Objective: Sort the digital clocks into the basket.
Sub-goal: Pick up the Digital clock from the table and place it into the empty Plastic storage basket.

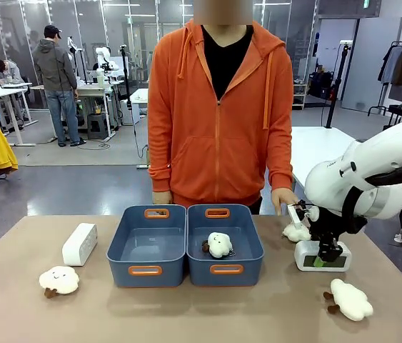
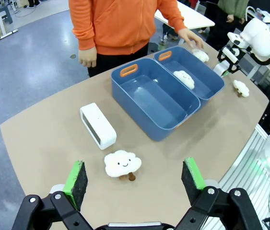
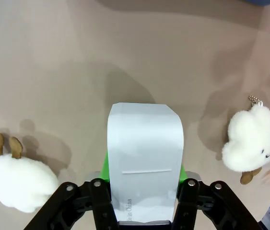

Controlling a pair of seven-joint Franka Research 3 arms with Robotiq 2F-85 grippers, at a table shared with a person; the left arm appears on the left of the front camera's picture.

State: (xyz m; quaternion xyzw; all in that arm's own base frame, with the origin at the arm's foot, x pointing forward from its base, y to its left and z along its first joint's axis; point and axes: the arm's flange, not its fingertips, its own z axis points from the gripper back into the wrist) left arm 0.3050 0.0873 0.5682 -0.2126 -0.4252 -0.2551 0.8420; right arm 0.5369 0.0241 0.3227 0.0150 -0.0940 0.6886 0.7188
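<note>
The right clock [image 1: 321, 259] lies flat on the table near its right edge, well apart from both bins. The right gripper [image 1: 326, 254] comes straight down on it. In the right wrist view the fingers bracket the white case [image 3: 144, 148] and a green pad [image 3: 106, 166] lies against each side, so the grip looks clamped on it, though both pads are partly hidden. To do this step well, I would lift it straight up first: one plush toy [image 1: 350, 299] lies just in front, and another [image 1: 297, 232] sits just behind, by the person's hand [image 1: 284, 199]. Dragging the clock sideways could nudge either. The carry then goes left, high enough to clear the bin walls. The right basket [image 1: 257, 239] already holds a plush toy [image 1: 219, 244]. The left basket [image 1: 121, 240] is bare, so it is likely the goal, and that means passing over the first rim. The left clock [image 1: 80, 244] stands on the table just left of that basket, untouched, with a fourth plush toy [image 1: 58, 280] in front of it. The left gripper [image 2: 134, 167] hangs high above that corner with its fingers spread wide, holding nothing, and it has open table below.
</note>
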